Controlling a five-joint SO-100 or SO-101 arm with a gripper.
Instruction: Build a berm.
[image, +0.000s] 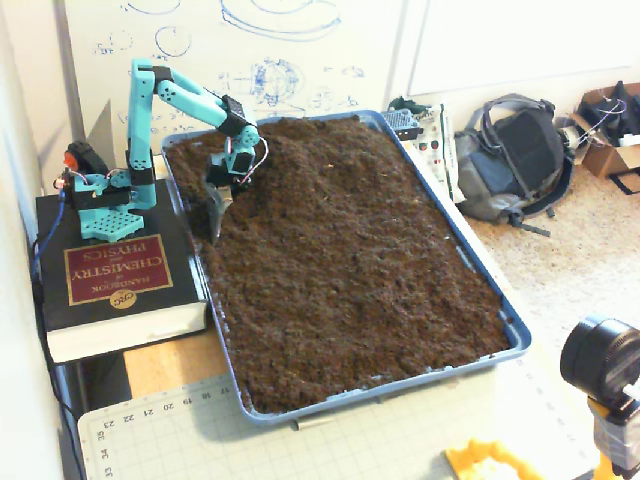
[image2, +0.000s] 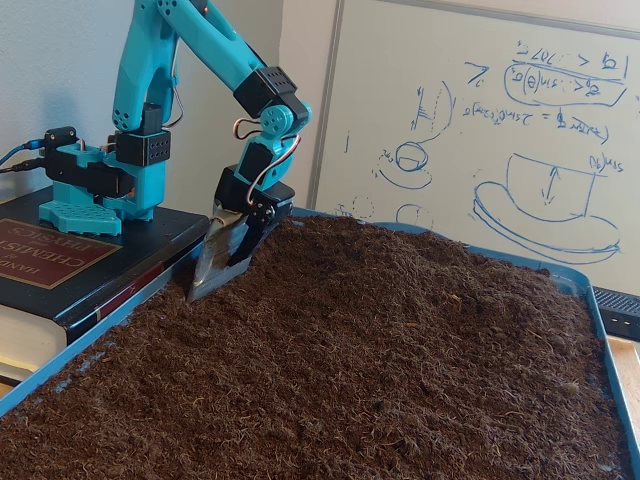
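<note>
Although the soil fills the blue tray (image: 515, 340) almost edge to edge, no clear ridge shows yet; the nearest thing to the berm (image: 300, 135) is a gentle heaped rise at the tray's far end, beside the whiteboard (image2: 480, 130). The arm's jaws (image2: 212, 275) carry a flat grey metal blade (image2: 218, 258), tilted, its lower edge dug into the soil close to the tray wall nearest the arm's base (image: 100, 200). Whether the jaws are clamped on that blade or it is bolted in their place cannot be told from either fixed view.

From the blade, the heaped rise lies away from the arm's base, toward the tray's middle and far end, so the coming move likely means pushing outward from the wall. Its long axis cannot yet be judged.

The soil is dark brown, loose, crumbly and fibrous. The base stands on a thick hardcover book (image: 110, 275), which rests on the surface.
</note>
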